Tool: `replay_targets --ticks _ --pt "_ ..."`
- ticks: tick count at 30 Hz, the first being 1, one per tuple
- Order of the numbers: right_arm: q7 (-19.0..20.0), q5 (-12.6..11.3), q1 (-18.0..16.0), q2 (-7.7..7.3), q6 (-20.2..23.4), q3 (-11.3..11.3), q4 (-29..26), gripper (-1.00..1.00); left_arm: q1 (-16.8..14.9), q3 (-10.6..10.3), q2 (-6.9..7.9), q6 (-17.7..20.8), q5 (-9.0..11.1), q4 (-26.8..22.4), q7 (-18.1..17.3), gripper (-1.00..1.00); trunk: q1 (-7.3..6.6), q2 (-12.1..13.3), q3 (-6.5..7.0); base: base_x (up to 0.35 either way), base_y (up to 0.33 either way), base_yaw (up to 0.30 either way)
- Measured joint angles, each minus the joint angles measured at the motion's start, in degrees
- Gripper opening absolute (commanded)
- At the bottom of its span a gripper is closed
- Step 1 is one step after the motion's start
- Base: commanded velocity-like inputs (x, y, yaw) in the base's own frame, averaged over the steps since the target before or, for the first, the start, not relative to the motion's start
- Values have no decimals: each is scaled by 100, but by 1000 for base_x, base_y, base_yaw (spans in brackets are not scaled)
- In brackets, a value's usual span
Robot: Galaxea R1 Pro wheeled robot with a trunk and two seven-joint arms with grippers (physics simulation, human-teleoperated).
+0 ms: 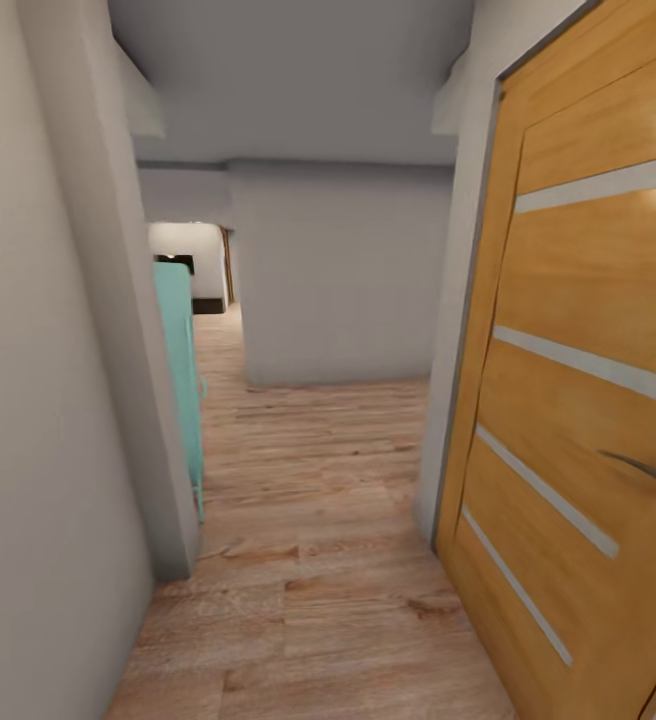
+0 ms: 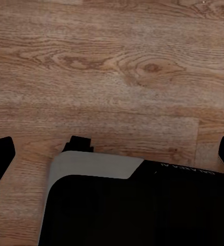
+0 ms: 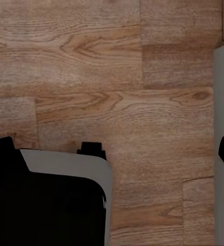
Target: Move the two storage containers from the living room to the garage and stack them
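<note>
open pincer [image 3: 112, 151] over wood planks [image 3: 117, 77]

Teal cabinet [image 1: 180, 380] by hallway wall [image 1: 338, 270]

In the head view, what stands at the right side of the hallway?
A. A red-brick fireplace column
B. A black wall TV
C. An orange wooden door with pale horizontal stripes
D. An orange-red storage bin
C: the orange wooden door with pale horizontal stripes and a metal handle takes up the right side, above the wood plank floor.
</note>
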Motion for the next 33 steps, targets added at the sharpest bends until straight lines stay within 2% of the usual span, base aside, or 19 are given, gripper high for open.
replay_targets --ticks 11,21,33 --pt "-2 -4 0 15 3 -13 0 100 0 0 0 1 0 0 0 100 0 0 0 319 0 3" --pt "-5 -6 -1 12 3 -23 0 100 1 0 1 0 1 -2 0 100 0 0 0 319 0 180" --pt "0 -4 0 9 4 -23 0 100 0 1 -2 3 0 0 0 100 0 0 0 319 0 17"
